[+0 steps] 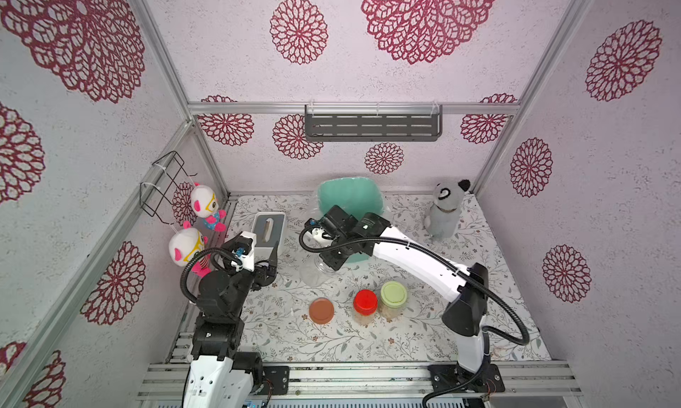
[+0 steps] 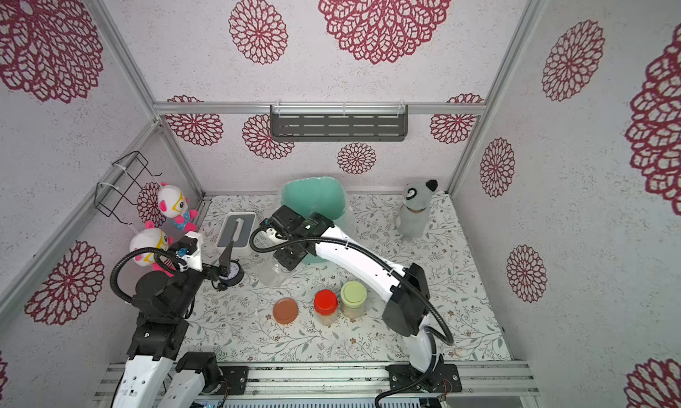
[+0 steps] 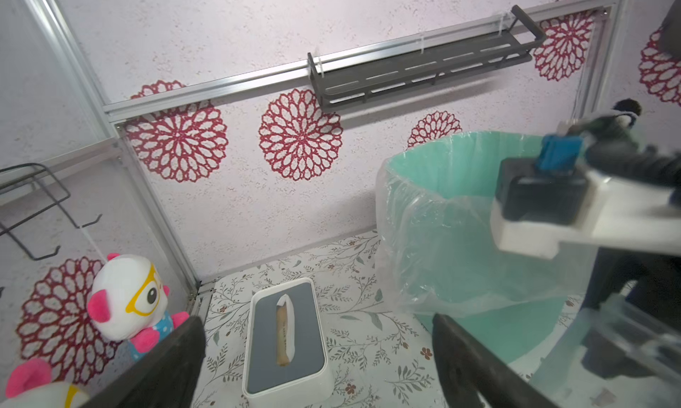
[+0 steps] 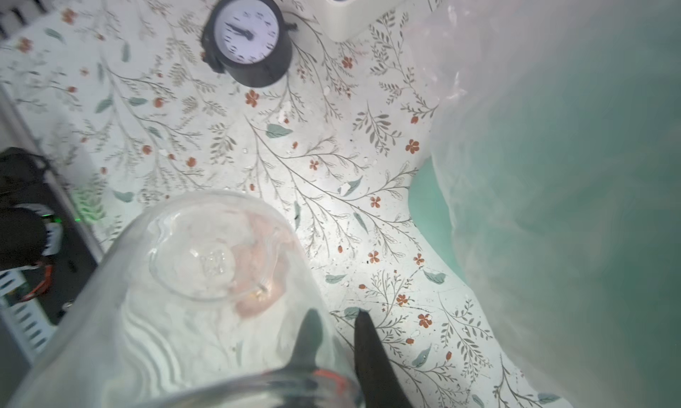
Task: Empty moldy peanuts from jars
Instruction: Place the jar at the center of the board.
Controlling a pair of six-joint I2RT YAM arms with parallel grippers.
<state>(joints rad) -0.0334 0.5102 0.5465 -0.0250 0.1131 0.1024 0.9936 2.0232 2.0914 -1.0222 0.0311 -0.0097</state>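
Since the peanuts are bound for the bin (image 1: 350,194), the work on the desk (image 1: 405,340) gathers round it. The bin, lined with a clear bag, stands at centre back in both top views. The right arm (image 1: 423,262) reaches across to the bin's lower-left side, its jaws nearly closed on the wall of an open jar (image 1: 315,273) at the mouth. The right wrist view shows one finger inside the wall and one outside. A rim grip like that, I judge, suits tipping the jar. It hangs just beside the bin, not over it, tilted with its base toward lower left. It looks almost clear, and pinkish-tan shapes at its base (image 4: 258,277) may be leftover kernels, though I cannot tell. The left arm (image 1: 224,288) sits at centre left with its jaws spread wide and empty on the near side of the tissue box (image 3: 265,343), probably free for the next lid. At lower centre the red jar (image 1: 365,305) and green jar (image 1: 393,299) stand upright side by side, lids on. Tan peanuts (image 2: 325,318) show through their walls, so those two remain to be emptied. A brown lid (image 1: 321,310) lies flat to their left, likely from the held jar.
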